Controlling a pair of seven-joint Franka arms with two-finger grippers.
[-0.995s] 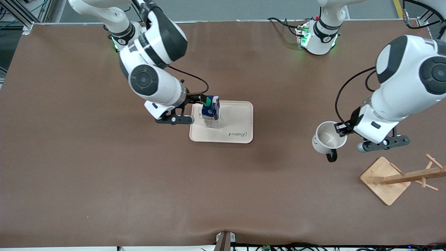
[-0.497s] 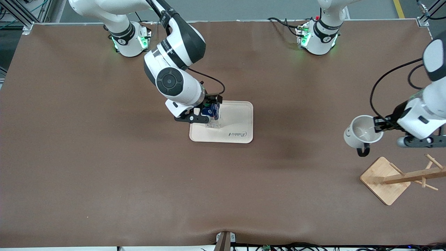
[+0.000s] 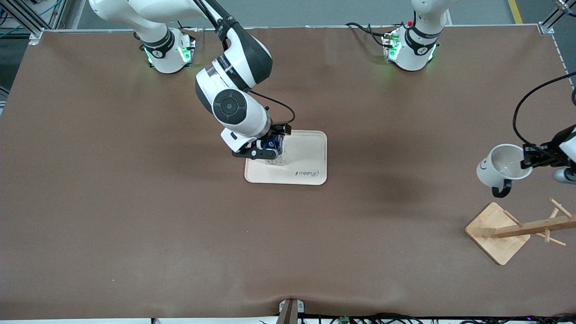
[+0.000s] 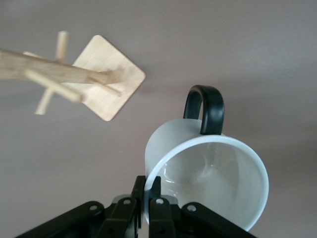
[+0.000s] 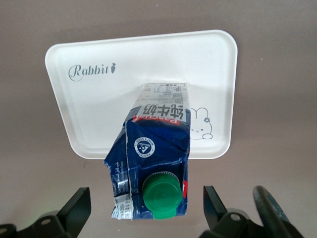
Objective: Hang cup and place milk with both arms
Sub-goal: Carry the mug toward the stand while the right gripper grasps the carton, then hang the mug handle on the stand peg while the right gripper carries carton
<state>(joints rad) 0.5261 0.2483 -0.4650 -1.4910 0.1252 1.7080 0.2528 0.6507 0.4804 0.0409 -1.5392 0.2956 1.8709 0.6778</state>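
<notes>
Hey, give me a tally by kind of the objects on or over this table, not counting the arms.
White mug with black loop handle: 1
Blue-and-white gable-top milk carton with green cap: 1
Cream rectangular plastic tray: 1
Wooden mug tree on a square base: 1
Total: 4

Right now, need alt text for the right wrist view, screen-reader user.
A milk carton with a dark blue top and green cap stands on a white tray printed "Rabbit", seen from above. The right hand hangs over it, open, one finger on each side of the carton and clear of it. Brown table surrounds the tray.
</notes>
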